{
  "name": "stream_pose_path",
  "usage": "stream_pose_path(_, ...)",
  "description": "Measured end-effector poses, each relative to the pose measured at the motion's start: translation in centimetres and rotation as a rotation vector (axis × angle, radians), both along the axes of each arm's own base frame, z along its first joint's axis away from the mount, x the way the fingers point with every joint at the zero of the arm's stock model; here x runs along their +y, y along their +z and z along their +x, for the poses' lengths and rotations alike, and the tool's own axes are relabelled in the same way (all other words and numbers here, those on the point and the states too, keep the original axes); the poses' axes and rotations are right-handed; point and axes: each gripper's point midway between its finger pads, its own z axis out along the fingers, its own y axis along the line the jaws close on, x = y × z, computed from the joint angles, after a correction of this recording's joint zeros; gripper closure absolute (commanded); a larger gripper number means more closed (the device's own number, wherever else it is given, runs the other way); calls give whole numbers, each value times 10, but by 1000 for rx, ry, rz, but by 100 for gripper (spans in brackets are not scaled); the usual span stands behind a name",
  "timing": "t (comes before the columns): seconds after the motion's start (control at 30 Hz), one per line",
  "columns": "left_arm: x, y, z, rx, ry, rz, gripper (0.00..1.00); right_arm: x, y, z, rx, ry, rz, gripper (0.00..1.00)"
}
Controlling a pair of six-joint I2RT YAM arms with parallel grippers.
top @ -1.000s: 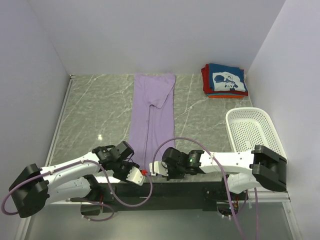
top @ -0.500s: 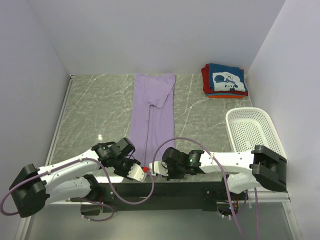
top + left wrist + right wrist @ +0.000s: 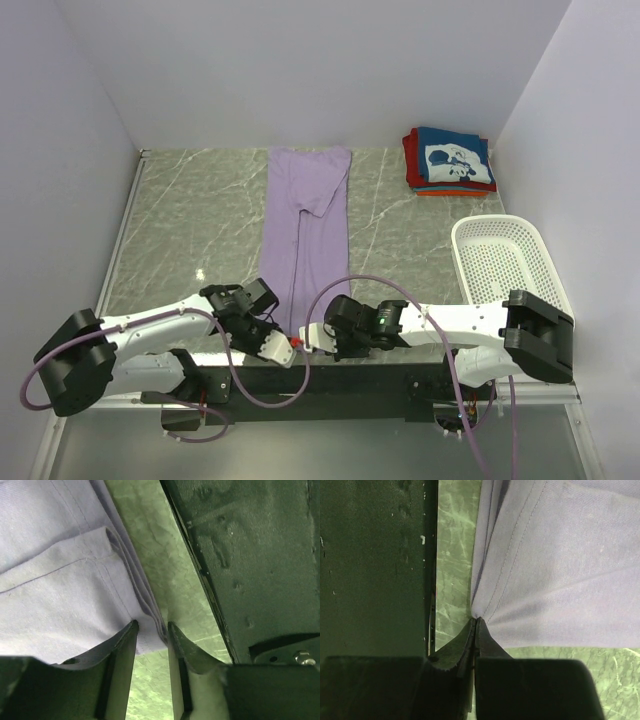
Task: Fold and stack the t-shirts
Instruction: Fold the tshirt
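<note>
The left gripper [image 3: 151,627] straddles a near hem corner of the lavender t-shirt [image 3: 305,220], jaws partly apart with the cloth between them. Just beside it, the right gripper [image 3: 475,622] is clamped tight on the hem's other corner. The shirt lies folded narrow on the marbled table [image 3: 190,220], stretching away from both grippers. Well beyond the right gripper sits a stack of folded t-shirts [image 3: 448,160], navy on top, with a white basket [image 3: 500,262] nearer.
</note>
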Motion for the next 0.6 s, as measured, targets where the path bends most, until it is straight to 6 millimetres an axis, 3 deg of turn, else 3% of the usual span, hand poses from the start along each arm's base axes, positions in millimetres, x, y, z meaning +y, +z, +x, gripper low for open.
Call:
stream_pose_path(0.13, -4, -1, 0, -29, -11, 12, 65, -3, -1, -1, 3, 2, -11, 100)
stream_pose_path(0.3, -9, -1, 3, -67, -16, 10, 92, -5, -2, -2, 7, 2, -21, 100)
stream_pose_path(0.4, -9, 0, 4, -75, -11, 13, 99, -6, -3, -3, 8, 5, -24, 100)
stream_pose_path(0.6, -7, 4, 1, -79, 3, -2, 99, -5, 1, -2, 3, -3, -6, 100)
